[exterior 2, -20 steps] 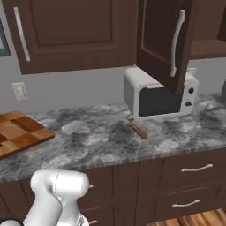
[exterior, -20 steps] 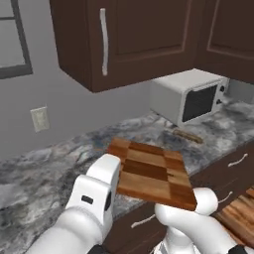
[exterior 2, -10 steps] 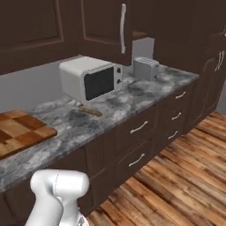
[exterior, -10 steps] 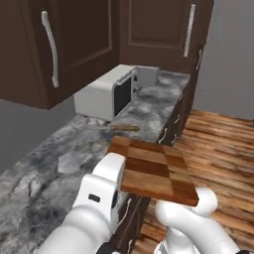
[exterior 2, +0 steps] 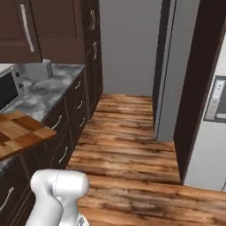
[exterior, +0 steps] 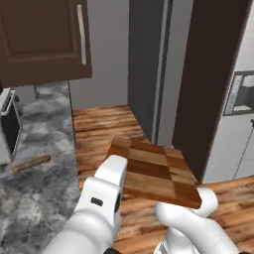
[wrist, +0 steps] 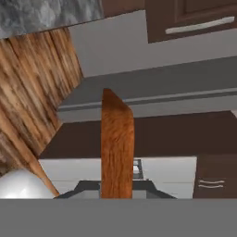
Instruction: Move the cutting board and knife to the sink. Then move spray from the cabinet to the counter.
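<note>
One cutting board [exterior: 156, 173] pinched edge-on by hand [wrist: 117, 187]; fingertips hidden behind board.

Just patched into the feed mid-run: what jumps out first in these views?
The checkered cutting board stands out first, carried level above the white arm, with wood floor beneath it. In the hand view it rises edge-on from the shut end effector. Back on the grey counter at left, the slim brown knife lies alone.
</note>
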Controlling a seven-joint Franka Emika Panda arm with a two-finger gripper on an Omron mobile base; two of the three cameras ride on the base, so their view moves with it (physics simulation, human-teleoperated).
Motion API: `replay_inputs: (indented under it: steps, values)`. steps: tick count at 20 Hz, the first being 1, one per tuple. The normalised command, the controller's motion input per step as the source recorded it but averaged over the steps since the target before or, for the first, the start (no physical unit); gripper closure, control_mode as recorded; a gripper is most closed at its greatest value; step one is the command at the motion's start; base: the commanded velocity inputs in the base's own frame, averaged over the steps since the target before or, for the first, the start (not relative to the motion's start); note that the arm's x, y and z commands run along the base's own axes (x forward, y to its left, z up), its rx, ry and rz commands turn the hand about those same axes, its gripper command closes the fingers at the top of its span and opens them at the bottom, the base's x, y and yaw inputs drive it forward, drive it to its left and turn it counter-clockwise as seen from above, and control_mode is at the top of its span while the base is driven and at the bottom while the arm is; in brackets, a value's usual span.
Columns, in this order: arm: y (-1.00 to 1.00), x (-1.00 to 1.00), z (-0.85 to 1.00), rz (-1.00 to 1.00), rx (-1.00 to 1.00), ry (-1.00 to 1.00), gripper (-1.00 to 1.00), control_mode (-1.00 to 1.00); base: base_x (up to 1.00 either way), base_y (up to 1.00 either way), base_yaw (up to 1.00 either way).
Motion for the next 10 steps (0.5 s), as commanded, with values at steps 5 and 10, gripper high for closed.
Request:
replay_inputs:
  steps: [5, 10]
  values:
    - [0.0, 0.0, 0.0, 0.0, 0.0, 0.0, 1.0, 1.0, 0.0, 0.0, -1.0]
    - [0.0, 0.0, 0.0, 0.0, 0.0, 0.0, 1.0, 1.0, 0.0, 0.0, -1.0]
